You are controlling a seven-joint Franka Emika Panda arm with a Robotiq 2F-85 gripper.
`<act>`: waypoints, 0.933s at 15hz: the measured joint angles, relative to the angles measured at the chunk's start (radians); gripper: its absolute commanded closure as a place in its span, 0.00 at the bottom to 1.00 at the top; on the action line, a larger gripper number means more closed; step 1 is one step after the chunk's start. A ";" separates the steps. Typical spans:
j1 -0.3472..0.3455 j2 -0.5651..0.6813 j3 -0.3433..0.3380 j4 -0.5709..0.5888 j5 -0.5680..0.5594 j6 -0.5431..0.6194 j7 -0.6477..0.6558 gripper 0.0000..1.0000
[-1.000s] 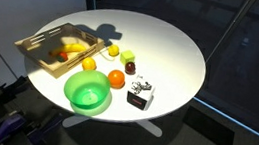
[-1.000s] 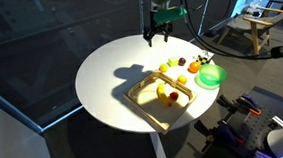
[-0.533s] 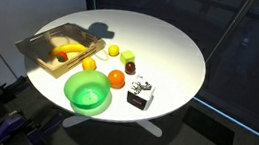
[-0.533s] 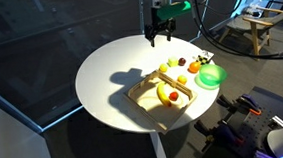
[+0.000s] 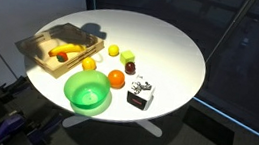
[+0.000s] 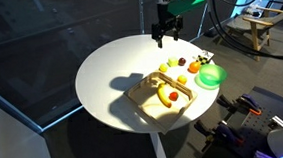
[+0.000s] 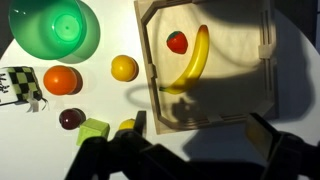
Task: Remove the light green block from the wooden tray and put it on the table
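Note:
The light green block (image 5: 128, 55) lies on the white table (image 5: 173, 48), outside the wooden tray (image 5: 34, 48), between a small yellow fruit and a dark red fruit. In the wrist view the block (image 7: 94, 130) is at the lower left, left of the tray (image 7: 262, 50). The tray holds a banana (image 7: 190, 62) and a strawberry (image 7: 177, 42). My gripper (image 6: 166, 29) hangs high above the table's far side, open and empty. In the wrist view the gripper (image 7: 203, 135) spans the tray's near rim, and its shadow falls on the tray.
A large green bowl (image 5: 87, 94) stands near the table's front edge. An orange (image 5: 117, 78), a yellow-orange fruit (image 5: 89, 64) and a small black-and-white box (image 5: 141, 93) sit beside it. The far right part of the table is bare white.
The gripper has moved sideways high above the table, toward the tray side. Its shadow has shifted onto the tray. The objects have not moved.

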 measured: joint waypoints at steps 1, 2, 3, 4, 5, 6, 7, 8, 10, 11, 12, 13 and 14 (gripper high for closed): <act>0.000 -0.017 0.001 -0.015 0.000 0.000 -0.004 0.00; 0.000 -0.034 0.002 -0.030 0.000 0.000 -0.004 0.00; 0.000 -0.052 0.003 -0.044 0.000 0.000 -0.004 0.00; -0.001 -0.069 0.003 -0.058 0.000 0.000 -0.004 0.00; -0.002 -0.087 0.004 -0.071 0.000 0.001 -0.004 0.00; -0.002 -0.105 0.004 -0.084 0.000 0.001 -0.004 0.00; -0.003 -0.120 0.004 -0.095 0.000 0.003 -0.004 0.00; -0.003 -0.137 0.004 -0.106 0.000 0.007 -0.004 0.00; -0.003 -0.169 0.006 -0.130 0.000 0.026 -0.004 0.00; -0.003 -0.184 0.007 -0.142 0.000 0.037 -0.004 0.00; -0.003 -0.199 0.009 -0.153 0.000 0.049 -0.004 0.00; -0.003 -0.213 0.011 -0.165 0.000 0.063 -0.003 0.00; -0.003 -0.227 0.014 -0.176 0.000 0.075 -0.003 0.00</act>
